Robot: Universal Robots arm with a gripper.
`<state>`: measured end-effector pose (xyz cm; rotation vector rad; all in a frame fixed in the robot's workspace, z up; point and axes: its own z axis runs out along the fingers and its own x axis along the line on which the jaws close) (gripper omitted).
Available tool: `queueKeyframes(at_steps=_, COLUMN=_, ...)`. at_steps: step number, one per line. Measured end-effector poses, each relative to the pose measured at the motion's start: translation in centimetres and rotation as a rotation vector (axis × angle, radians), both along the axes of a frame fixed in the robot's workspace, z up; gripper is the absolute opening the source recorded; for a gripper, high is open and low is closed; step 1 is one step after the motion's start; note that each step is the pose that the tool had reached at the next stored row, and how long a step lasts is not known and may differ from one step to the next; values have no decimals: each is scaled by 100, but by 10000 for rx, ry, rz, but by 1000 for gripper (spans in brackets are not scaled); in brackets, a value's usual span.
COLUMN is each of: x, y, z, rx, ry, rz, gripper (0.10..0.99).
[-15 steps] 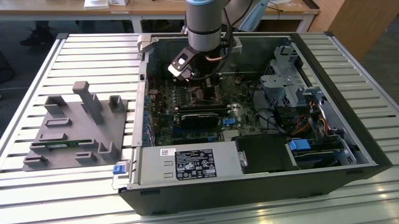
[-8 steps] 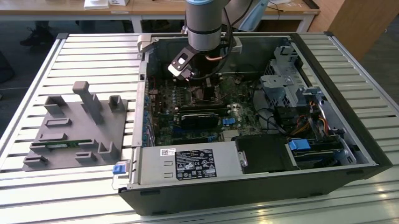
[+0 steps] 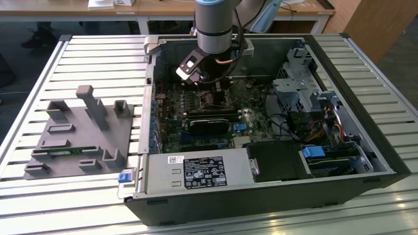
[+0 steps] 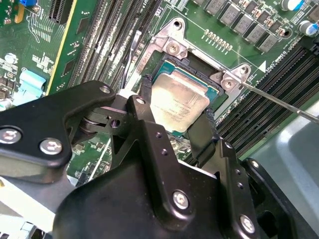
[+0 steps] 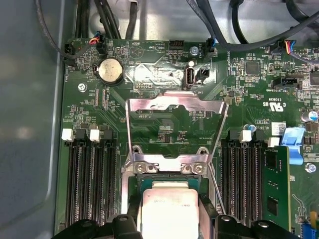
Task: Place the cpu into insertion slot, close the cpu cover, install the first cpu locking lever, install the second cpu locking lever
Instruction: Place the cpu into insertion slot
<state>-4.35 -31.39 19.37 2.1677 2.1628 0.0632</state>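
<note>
Over insertion slot (image 4: 167, 67), cpu (image 4: 177, 102) in gripper (image 4: 177, 111) (memory slots (image 4: 276, 97) alongside)

Exterior view: computer case (image 3: 382, 161) sits centre-right of frame on the bench (image 3: 98, 54). Fixture block (image 3: 78, 132) is on the bench at the exterior view's left, apart from the case. Arm (image 3: 214, 19) enters the case from top centre. Both wrist views: cpu (image 4: 178, 102) (image 5: 169, 211) in the insertion slot (image 4: 212, 89), fingers (image 4: 199, 137) touching two opposite sides. The cpu cover (image 5: 174, 101) is flipped open past its hinge edge.

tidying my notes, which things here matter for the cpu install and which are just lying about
For the job: cpu, insertion slot, open cpu cover, locking lever.
Just there: coin cell battery, memory slots, power supply, grey fixture block.
</note>
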Motion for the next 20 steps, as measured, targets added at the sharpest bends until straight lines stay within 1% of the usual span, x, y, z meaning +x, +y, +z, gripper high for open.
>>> queueKeyframes(at_steps=10, x=4, y=0, z=-9, rx=1, ry=-1, rz=-5, gripper=537)
queueKeyframes(at_steps=13, x=5, y=0, z=-10, rx=3, ry=-3, rz=-4, gripper=549)
queueKeyframes(at_steps=14, x=5, y=0, z=-10, rx=3, ry=-3, rz=-4, gripper=612)
queueKeyframes(at_steps=19, x=4, y=0, z=-8, rx=9, ry=-1, rz=-6, gripper=612)
queueKeyframes(at_steps=20, x=4, y=0, z=2, rx=13, ry=-1, rz=-6, gripper=612)
